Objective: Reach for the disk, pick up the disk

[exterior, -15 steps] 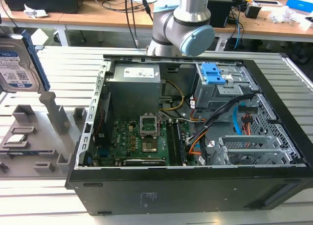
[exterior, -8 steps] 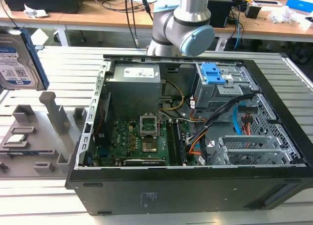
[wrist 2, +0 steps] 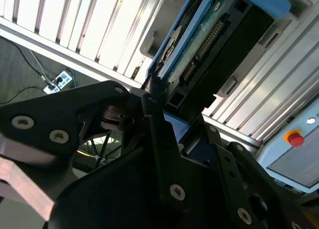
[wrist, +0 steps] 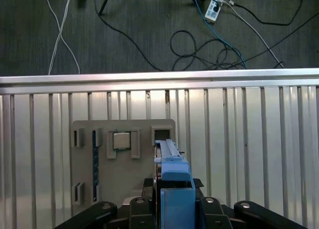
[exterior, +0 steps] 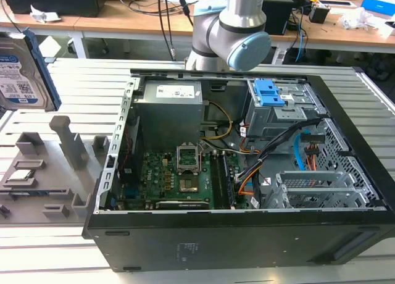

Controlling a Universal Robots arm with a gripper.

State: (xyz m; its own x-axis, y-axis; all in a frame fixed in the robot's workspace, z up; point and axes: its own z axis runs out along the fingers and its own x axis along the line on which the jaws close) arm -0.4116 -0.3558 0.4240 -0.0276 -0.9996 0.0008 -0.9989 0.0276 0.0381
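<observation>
Disk: I find the disk point(exterior: 21, 71) at the far edge of the exterior view's left. It stands upright on edge, clear above the slatted table point(exterior: 80, 86), with its label facing the camera and the blue bracket point(exterior: 44, 68) along its side.
Gripper: in the first wrist view the gripper point(wrist: 173, 186) carries the disk edge-on between its fingertips.
Fingers: in the second wrist view the black fingers point(wrist 2: 155, 114) are closed in against the disk's bracketed sides, pinching it; I see no gap at the contact.
Holder plate: the grey holder plate point(exterior: 43, 173) lies flat on the table below the fingers. In the first wrist view its open slot point(wrist: 162, 135) sits just beyond the fingertips, in line with the disk's edge.
Chip: a small square silver chip point(wrist: 121, 140) rests in its seat on the plate, near the fingers and apart from the disk.
Arm: the arm point(exterior: 231, 25) rises behind the case.
Case: the opened black computer case point(exterior: 247, 247) stands well apart from the fingers, on the exterior view's right of the plate.
Drive-bay clips: the blue clips point(exterior: 270, 92) remain in the case's upper bay, far from the fingers.
</observation>
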